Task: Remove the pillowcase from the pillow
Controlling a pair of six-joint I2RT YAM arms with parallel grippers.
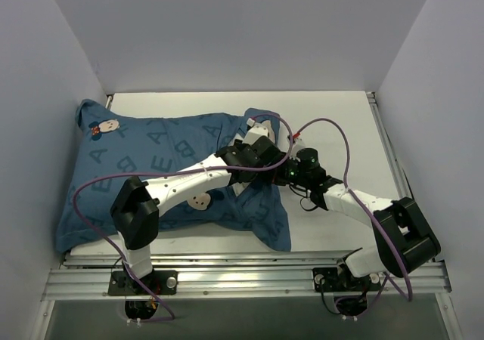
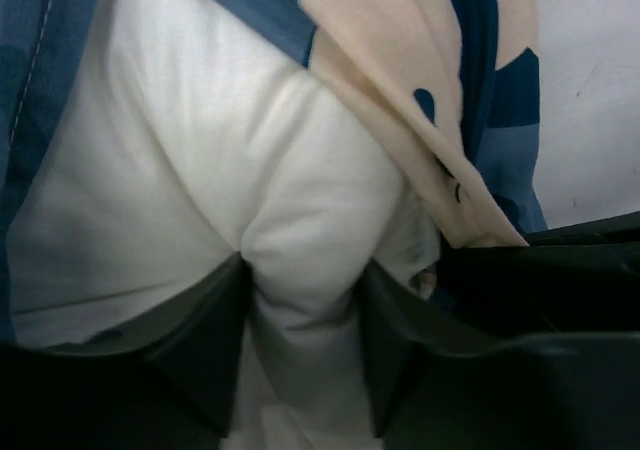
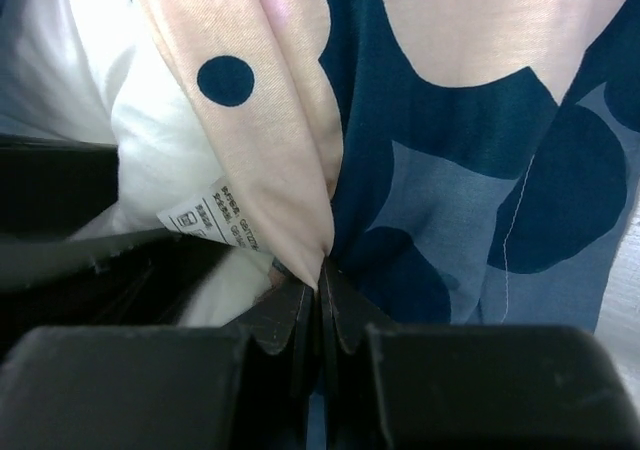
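The dark-blue pillowcase with letters and mouse faces lies across the left and middle of the table, still over most of the pillow. Its open end is bunched at the centre, where both grippers meet. In the left wrist view my left gripper pinches a bulge of the white pillow between its fingers, with the pillowcase peeled back above and to the right. My right gripper is shut on a fold of the pillowcase edge, beside the pillow and its care label.
White table bounded by white walls at the back and both sides. Purple cables loop over both arms. An aluminium rail runs along the near edge by the arm bases. The two arms meet closely at the centre.
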